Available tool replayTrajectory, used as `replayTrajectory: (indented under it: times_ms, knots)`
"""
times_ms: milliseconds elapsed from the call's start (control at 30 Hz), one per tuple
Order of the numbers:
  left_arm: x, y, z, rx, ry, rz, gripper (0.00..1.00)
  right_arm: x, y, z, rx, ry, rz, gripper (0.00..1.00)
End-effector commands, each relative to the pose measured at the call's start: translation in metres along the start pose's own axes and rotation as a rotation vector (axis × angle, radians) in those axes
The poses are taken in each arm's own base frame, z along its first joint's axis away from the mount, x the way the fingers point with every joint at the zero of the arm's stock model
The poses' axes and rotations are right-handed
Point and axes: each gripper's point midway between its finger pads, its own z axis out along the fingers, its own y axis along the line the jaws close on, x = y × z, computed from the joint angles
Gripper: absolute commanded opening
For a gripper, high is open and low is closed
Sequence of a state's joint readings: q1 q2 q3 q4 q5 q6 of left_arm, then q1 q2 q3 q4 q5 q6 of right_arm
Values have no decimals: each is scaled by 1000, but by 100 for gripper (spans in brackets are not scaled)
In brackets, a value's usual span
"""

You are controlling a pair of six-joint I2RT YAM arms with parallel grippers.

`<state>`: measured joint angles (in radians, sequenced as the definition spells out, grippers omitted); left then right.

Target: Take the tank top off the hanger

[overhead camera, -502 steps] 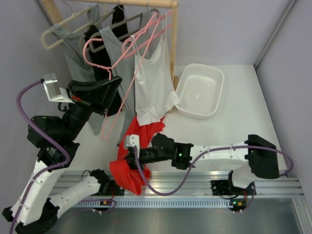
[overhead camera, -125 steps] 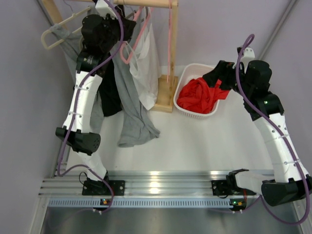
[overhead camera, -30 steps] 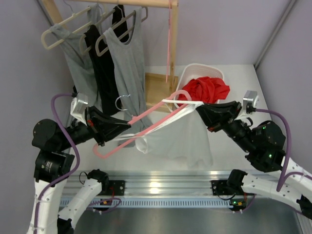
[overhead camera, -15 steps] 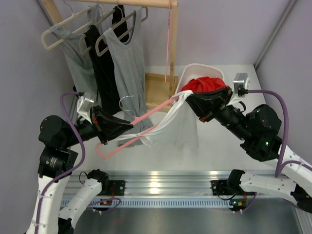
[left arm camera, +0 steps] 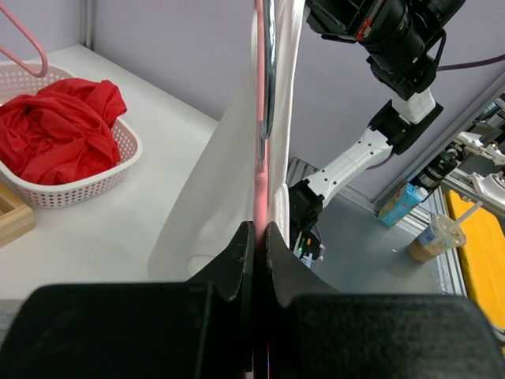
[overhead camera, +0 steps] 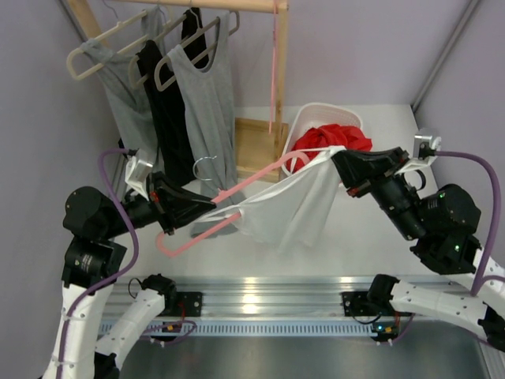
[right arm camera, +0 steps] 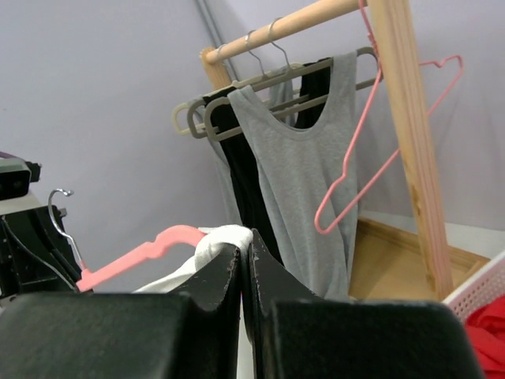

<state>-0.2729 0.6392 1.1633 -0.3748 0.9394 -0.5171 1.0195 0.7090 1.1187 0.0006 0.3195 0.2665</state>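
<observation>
Partly hidden, hanger (overhead camera: pixel 246 181) inside tank top (overhead camera: pixel 296 209)

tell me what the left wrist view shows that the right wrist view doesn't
Only left wrist: the right arm and a drink cup beyond the table. Only right wrist: the wooden rail and the grey tank top hanging there. Both: the pink hanger carrying the white tank top.

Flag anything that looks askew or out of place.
The white tank top is stretched askew in mid-air: the left gripper clamps its pink hanger, the right gripper grips a bunched edge, so it hangs half off. The red cloth bulges over the basket rim.
</observation>
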Motion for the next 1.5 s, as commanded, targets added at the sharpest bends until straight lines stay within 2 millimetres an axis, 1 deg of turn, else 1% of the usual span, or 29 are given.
replayTrajectory:
  times_ms: [0,100,167,233,333,467,567,600,667,700,767,800,833,867,900,933,967,1000,1033,1067,1100,1133,1200,1267,1300,1333,1367,1433,1467]
  knots:
    - [-7,-20,-4,64,3,50,0,-19,-16,-11,88,-59,16,0]
    - [-14,-35,-8,101,1,63,0,2,-21,-9,105,18,-24,0]
    - [-19,-40,-10,102,-13,78,0,18,-16,-5,74,70,-40,0]
    - [-30,-41,-11,69,-52,97,0,37,-8,-1,23,122,-50,0]
    - [-44,-39,-11,28,-94,108,0,55,-3,-2,-21,164,-49,0]
    - [-57,-42,-11,13,-124,135,0,67,-4,-7,-49,158,-49,0]
    - [-68,-38,-11,-27,-162,141,0,76,6,-10,-118,172,-54,0]
    - [-71,-34,-10,-43,-170,133,0,79,18,-9,-187,170,-46,0]
    - [-79,-26,-9,-87,-200,119,0,88,30,-9,-258,187,-34,0]
    - [-81,-20,-6,-104,-204,105,0,104,44,-11,-344,231,-28,0]
    - [-86,-12,-4,-133,-215,89,0,113,64,-11,-439,238,-8,0]
    - [-87,-7,-1,-143,-215,80,0,131,71,-10,-475,277,-2,0]
    - [-88,-4,-1,-152,-218,77,0,138,77,-10,-502,280,5,0]
    - [-91,0,-1,-170,-230,77,0,134,89,-9,-546,238,17,0]
    - [-93,3,1,-177,-236,76,0,155,102,-14,-592,274,30,0]
    - [-94,4,1,-182,-243,79,0,152,114,-12,-626,228,45,0]
    - [-98,7,1,-193,-263,87,0,157,129,-18,-675,226,51,0]
    - [-101,7,1,-196,-272,91,0,175,134,-17,-684,251,46,1]
    - [-102,7,2,-193,-277,87,0,181,140,-16,-695,253,45,2]
    - [-106,4,3,-183,-280,88,0,180,151,-16,-718,231,59,7]
    - [-110,1,3,-172,-289,84,0,197,155,-11,-713,257,60,11]
    - [-113,-1,3,-167,-293,81,0,203,159,-10,-720,258,70,16]
    - [-123,-10,2,-148,-312,91,0,215,169,-4,-724,242,99,42]
    - [-133,-19,0,-137,-334,104,0,227,171,4,-682,223,118,73]
    - [-136,-21,-1,-138,-343,101,0,233,170,6,-673,213,112,79]
    - [-139,-23,-2,-140,-352,101,0,237,168,9,-653,195,100,92]
    - [-141,-24,-3,-142,-359,99,0,244,158,13,-596,184,92,96]
    - [-146,-30,-5,-134,-373,100,0,252,150,22,-551,127,78,100]
    - [-148,-31,-6,-133,-378,96,0,267,143,25,-515,134,66,99]
